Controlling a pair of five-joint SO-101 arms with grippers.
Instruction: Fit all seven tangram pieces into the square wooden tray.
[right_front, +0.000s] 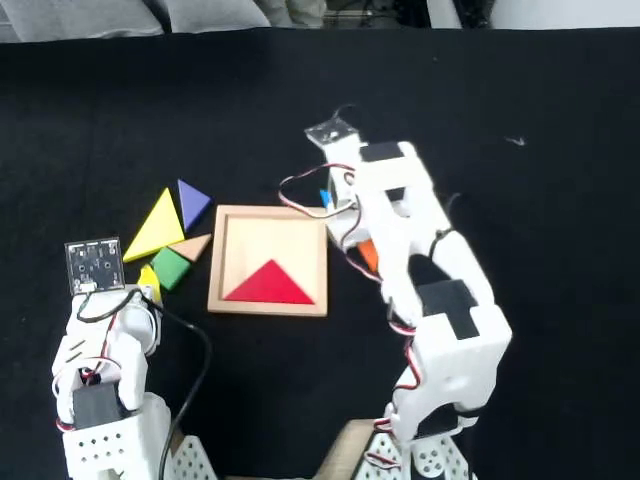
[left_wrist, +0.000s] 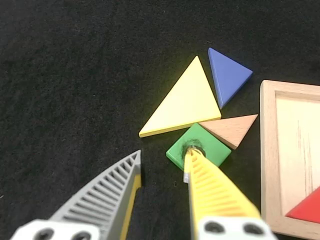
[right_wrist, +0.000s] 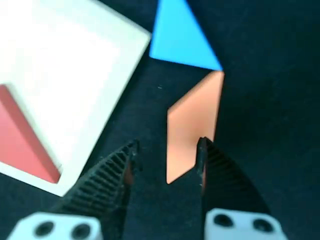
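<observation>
Tangram pieces lie on both sides of the square wooden tray (right_front: 216, 262) on the black tabletop (right_front: 520, 90), as seen from above. Inside the tray sits a red triangle (right_front: 268, 285), its long edge along the rim nearest the arms. On the tray's side toward the left arm (right_front: 100, 350), four pieces are bunched together: a large yellow triangle (right_front: 158, 226), a dark blue triangle (right_front: 191, 202), a small tan triangle (right_front: 192, 245) closest to the tray, and a green square (right_front: 172, 268). On the tray's opposite side the right arm (right_front: 440, 300) leans over an orange parallelogram (right_front: 368, 256) and a light blue triangle (right_front: 325, 198), both just beside the tray and partly covered.

From the left wrist, the left gripper (left_wrist: 164, 157) has its jaws apart. The tip of the yellow finger (left_wrist: 210, 190) only overlaps the green square in this view, while the grey finger (left_wrist: 115, 185) is over bare tabletop, on the side away from the tray. The green square is tucked against the yellow and tan triangles, and the dark blue triangle lies just beside the yellow one.

From the right wrist, the right gripper (right_wrist: 167, 145) also has its jaws apart, with the narrow near end of the orange parallelogram between them. One finger overlaps that piece's edge, but I cannot tell whether it touches. The light blue triangle meets the parallelogram's far corner, and the tray lies just beside both.
</observation>
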